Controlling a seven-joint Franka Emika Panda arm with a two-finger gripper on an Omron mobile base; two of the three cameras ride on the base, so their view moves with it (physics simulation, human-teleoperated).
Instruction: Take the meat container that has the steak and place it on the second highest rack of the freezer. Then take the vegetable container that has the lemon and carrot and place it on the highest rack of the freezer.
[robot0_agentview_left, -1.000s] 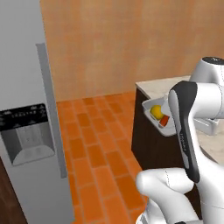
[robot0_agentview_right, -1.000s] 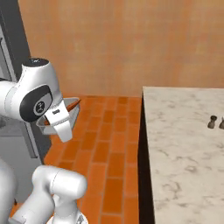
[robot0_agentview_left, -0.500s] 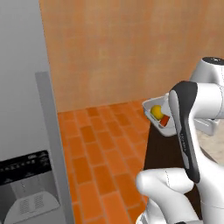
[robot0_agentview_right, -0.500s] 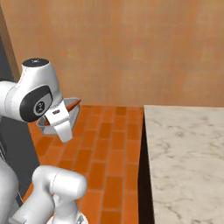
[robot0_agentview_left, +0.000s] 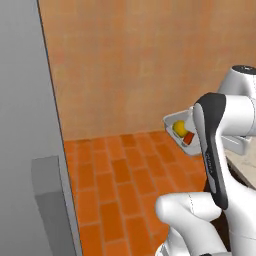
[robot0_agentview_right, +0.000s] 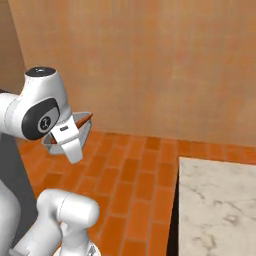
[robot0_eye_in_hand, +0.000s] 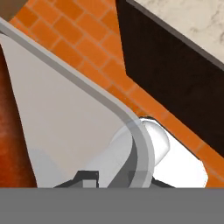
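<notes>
The end effector (robot0_eye_in_hand: 111, 177) is closed on the rim of the vegetable container (robot0_eye_in_hand: 70, 118), and only its dark tips peek out. The arm hides half of the tray. The lemon (robot0_agentview_left: 179, 127) sits inside it, beside a red bit too small to name. The grey freezer (robot0_agentview_left: 25, 125) is left of the tray, cut off. The counter (robot0_agentview_right: 217, 210) is to the right.

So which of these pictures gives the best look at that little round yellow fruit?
The left base view: the round yellow lemon sits in the pale grey tray, partly behind the arm. The right base view and hand view show the tray, not the fruit.
</notes>
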